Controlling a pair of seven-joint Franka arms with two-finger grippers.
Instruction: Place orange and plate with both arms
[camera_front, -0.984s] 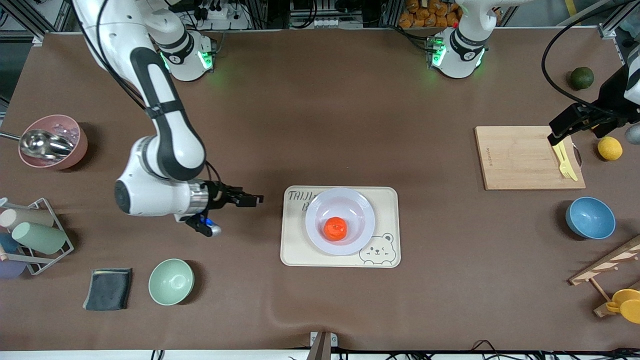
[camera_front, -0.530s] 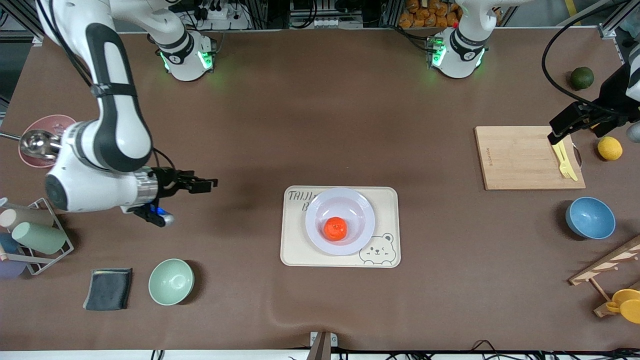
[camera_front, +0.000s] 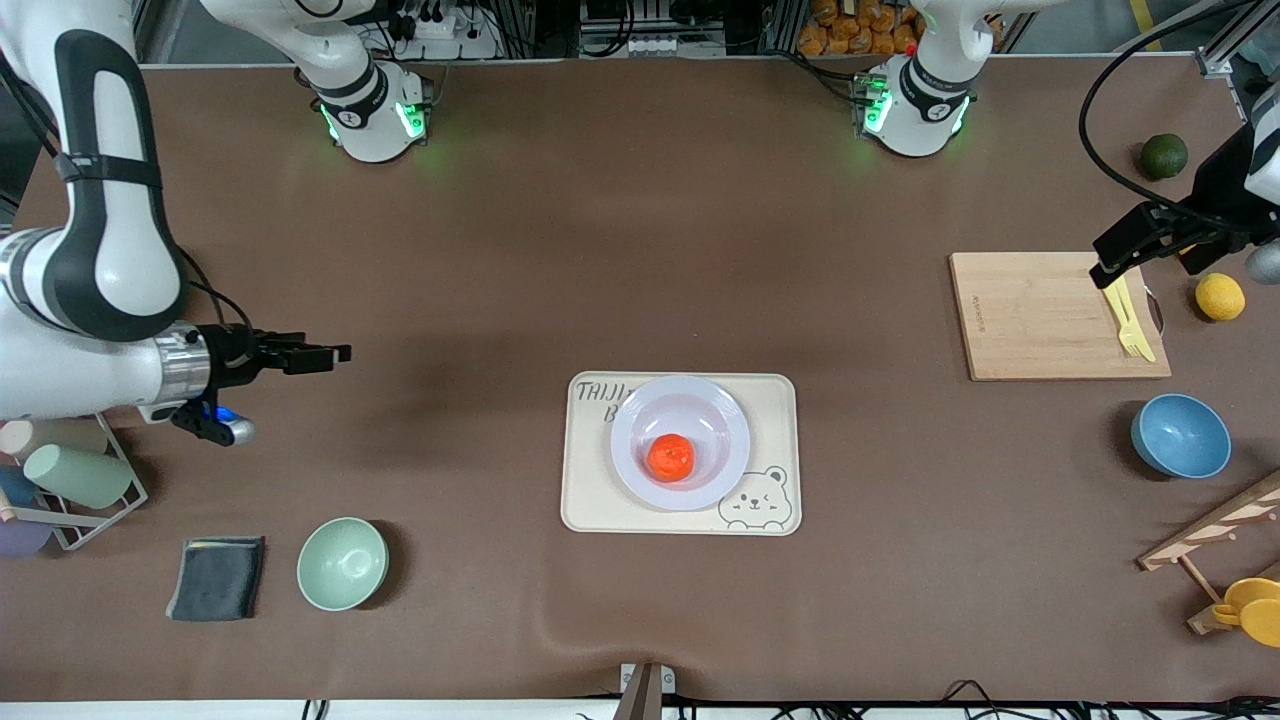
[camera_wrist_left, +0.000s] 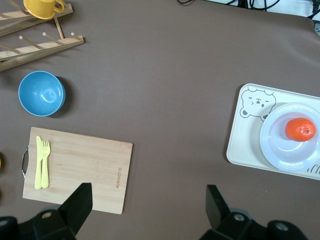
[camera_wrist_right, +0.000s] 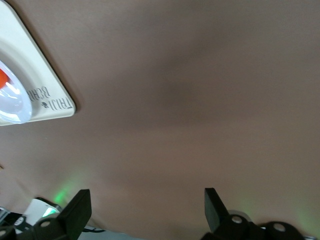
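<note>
The orange (camera_front: 670, 457) lies in the pale lavender plate (camera_front: 722, 414), which sits on the beige bear tray (camera_front: 770, 395) in the middle of the table. Both show in the left wrist view, the orange (camera_wrist_left: 300, 129) on the plate (camera_wrist_left: 280, 150). The right wrist view shows a sliver of the orange (camera_wrist_right: 2, 77) and the plate (camera_wrist_right: 11, 107) at its edge. My right gripper (camera_front: 322, 353) is open and empty, over bare table toward the right arm's end, well apart from the tray. My left gripper (camera_front: 1112, 262) is open and empty over the cutting board (camera_front: 1040, 315) at the left arm's end.
A yellow fork (camera_front: 1128, 320) lies on the cutting board. A lemon (camera_front: 1219, 296), an avocado (camera_front: 1164, 155) and a blue bowl (camera_front: 1180, 435) are near it. A green bowl (camera_front: 342, 563), a dark cloth (camera_front: 217, 577) and a cup rack (camera_front: 60, 470) are at the right arm's end.
My right arm has swung away from the tray toward its own end of the table, gripper open. The left arm, plate and orange have not moved.
</note>
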